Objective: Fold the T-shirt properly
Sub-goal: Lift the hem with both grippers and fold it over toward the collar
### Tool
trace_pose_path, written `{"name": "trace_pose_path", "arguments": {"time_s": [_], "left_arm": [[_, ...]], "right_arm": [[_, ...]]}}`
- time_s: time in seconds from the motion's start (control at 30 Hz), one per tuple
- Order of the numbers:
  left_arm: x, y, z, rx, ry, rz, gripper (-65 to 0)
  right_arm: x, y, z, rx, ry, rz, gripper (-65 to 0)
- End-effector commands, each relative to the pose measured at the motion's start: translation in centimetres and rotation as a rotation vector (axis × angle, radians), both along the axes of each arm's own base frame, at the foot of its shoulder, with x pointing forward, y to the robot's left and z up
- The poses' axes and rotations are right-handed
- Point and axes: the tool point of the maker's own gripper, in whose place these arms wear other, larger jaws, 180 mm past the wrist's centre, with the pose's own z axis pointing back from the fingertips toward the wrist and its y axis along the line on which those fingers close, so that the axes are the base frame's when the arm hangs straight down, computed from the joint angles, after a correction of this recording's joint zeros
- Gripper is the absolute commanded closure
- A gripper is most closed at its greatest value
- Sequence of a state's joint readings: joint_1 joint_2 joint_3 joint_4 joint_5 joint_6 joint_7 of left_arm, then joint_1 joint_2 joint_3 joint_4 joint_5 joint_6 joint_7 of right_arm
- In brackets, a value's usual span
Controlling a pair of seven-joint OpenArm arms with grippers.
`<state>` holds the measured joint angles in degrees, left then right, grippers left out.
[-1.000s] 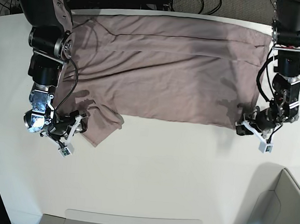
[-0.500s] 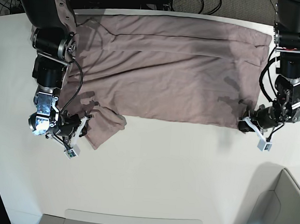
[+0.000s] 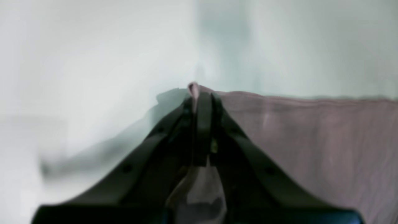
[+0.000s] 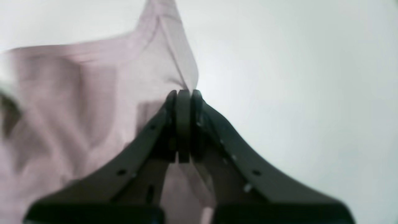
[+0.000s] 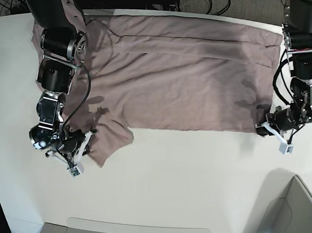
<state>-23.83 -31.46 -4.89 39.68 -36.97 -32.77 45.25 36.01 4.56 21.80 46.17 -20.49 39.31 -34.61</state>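
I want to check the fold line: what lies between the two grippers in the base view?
Between the left gripper and the right gripper runs the near edge of the T-shirt, on the bare white table. Nothing else lies there.

Both wrist views blurred: T-shirt (image 3: 311, 130) cut off at frame edges, fabric betw. left gripper (image 3: 202, 96) tips barely legible, right gripper (image 4: 183, 95) pinch point indistinct; base view arms hide parts of shirt.

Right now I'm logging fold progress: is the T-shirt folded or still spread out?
Partly folded. The T-shirt lies across the table, its far side folded over, while the left gripper and right gripper pinch its near corners.
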Motion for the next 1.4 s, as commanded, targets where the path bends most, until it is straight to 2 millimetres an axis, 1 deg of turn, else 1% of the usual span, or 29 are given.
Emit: {"name": "trace_pose_path", "arguments": {"time_s": [0.0, 0.07, 0.17, 0.23, 0.3, 0.37, 0.4, 0.47, 0.53, 0.6, 0.67, 0.77, 0.87, 1.0, 1.07, 1.13, 1.27, 1.37], "left_arm": [[1.1, 1.0, 1.4, 0.033, -0.014, 0.002, 0.0], [1.4, 1.1, 1.8, 0.035, -0.023, 0.002, 0.0], [1.5, 1.3, 2.0, 0.032, -0.029, 0.009, 0.0], [2.2, 1.3, 2.6, 0.032, -0.044, 0.009, 0.0], [2.3, 1.3, 2.8, 0.033, -0.047, 0.009, 0.0], [1.8, 2.3, 3.0, 0.049, -0.028, 0.009, 0.0], [1.6, 2.6, 3.0, 0.052, -0.015, 0.008, 0.0], [1.7, 2.5, 3.4, 0.060, -0.017, -0.005, 0.0], [2.6, 2.2, 5.1, 0.090, -0.062, -0.036, 0.0], [1.4, 1.8, 4.8, 0.114, -0.044, -0.070, 0.0], [0.8, 2.0, 5.6, 0.136, -0.064, -0.077, 0.0], [-0.1, 2.5, 6.6, 0.153, -0.081, -0.068, 0.0], [-1.4, 3.0, 6.7, 0.167, -0.072, -0.061, 0.0], [-3.0, 3.1, 6.1, 0.184, -0.050, -0.070, 0.0], [-3.8, 3.2, 6.0, 0.195, -0.049, -0.073, 0.0], [-4.8, 3.3, 5.9, 0.209, -0.044, -0.080, 0.0], [-6.5, 3.2, 5.6, 0.230, -0.033, -0.092, 0.0], [-7.9, 3.6, 5.4, 0.242, -0.021, -0.088, 0.0]], "right_arm": [[2.1, -0.3, 3.2, 0.007, -0.081, 0.000, 0.0], [2.9, -0.3, 4.4, 0.011, -0.105, -0.002, 0.0], [3.8, -0.7, 5.5, 0.010, -0.136, -0.039, 0.0], [4.2, -1.1, 5.9, 0.015, -0.154, -0.074, 0.0], [4.3, -1.0, 6.2, 0.033, -0.161, -0.081, 0.0], [4.5, -1.1, 6.8, 0.043, -0.177, -0.085, 0.0], [4.3, -1.1, 6.8, 0.047, -0.180, -0.086, 0.0], [4.3, -1.2, 7.1, 0.040, -0.190, -0.087, 0.0], [3.5, -1.6, 6.1, 0.021, -0.161, -0.093, 0.0], [3.0, -2.0, 6.1, -0.005, -0.145, -0.099, 0.0], [2.2, -2.3, 5.6, -0.028, -0.128, -0.106, 0.0], [0.8, -2.5, 5.5, -0.037, -0.135, -0.114, 0.0], [-0.9, -3.0, 5.4, -0.044, -0.127, -0.123, 0.0], [-3.2, -4.4, 5.3, -0.088, -0.107, -0.142, 0.0], [-4.5, -4.4, 5.2, -0.095, -0.105, -0.142, 0.0], [-6.0, -5.3, 5.2, -0.130, -0.099, -0.148, 0.0], [-8.5, -5.4, 4.8, -0.148, -0.069, -0.145, 0.0], [-10.4, -6.1, 4.8, -0.183, -0.060, -0.142, 0.0]]}}
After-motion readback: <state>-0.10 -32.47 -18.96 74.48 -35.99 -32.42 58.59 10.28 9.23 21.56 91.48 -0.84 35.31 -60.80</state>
